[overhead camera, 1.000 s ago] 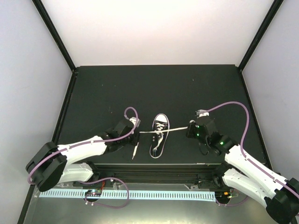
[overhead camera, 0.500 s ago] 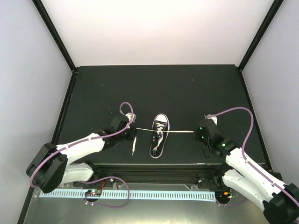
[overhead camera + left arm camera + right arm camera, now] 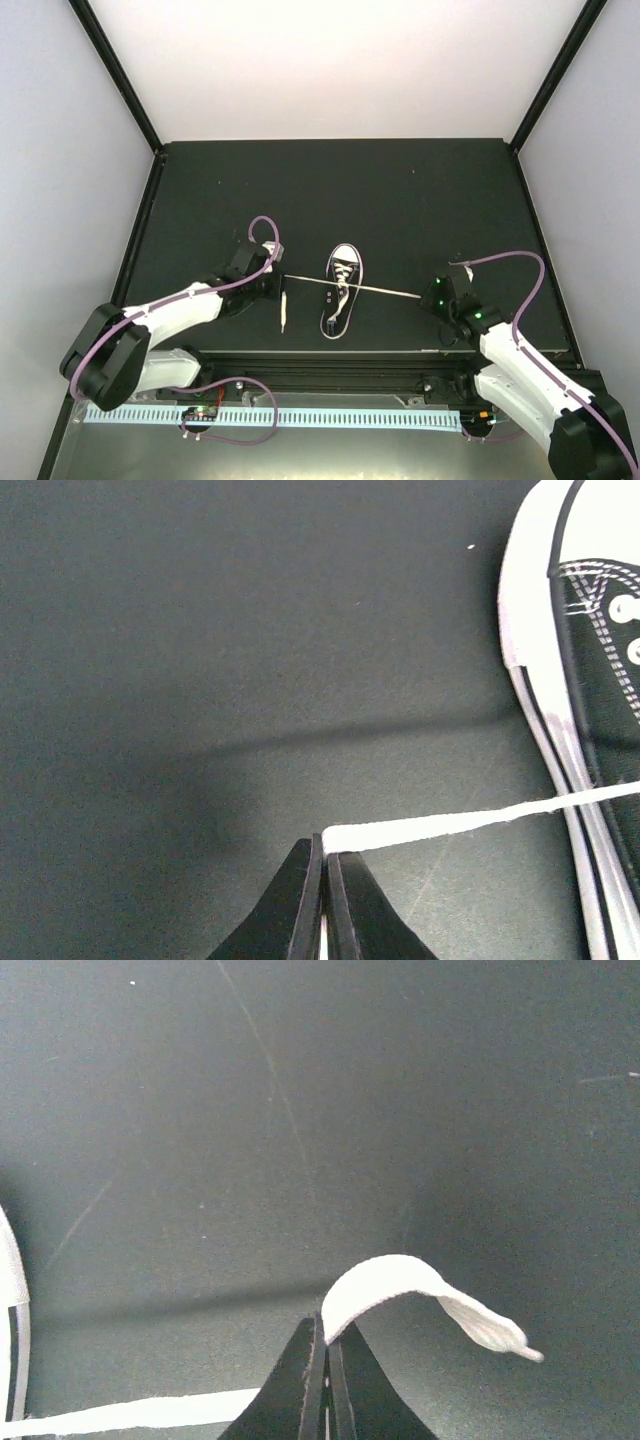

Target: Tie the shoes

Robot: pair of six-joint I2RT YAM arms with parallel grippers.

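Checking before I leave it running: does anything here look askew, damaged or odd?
Nothing looks damaged. The shoe sits upright on the table, toe toward the far edge. Its laces are stretched sideways, one pinched in the left tool, one in the right tool; that fits tying, not a fault.

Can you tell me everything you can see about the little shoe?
The sneaker is small, black and looks like canvas, with a white toe cap, a white sole rim and white laces. It sits sole down on the dark table, toe pointing away from the arms. The laces are pulled out straight to both sides: the left gripper pinches one, the right gripper the other, fingers shut. A loose lace end lies left of the shoe.
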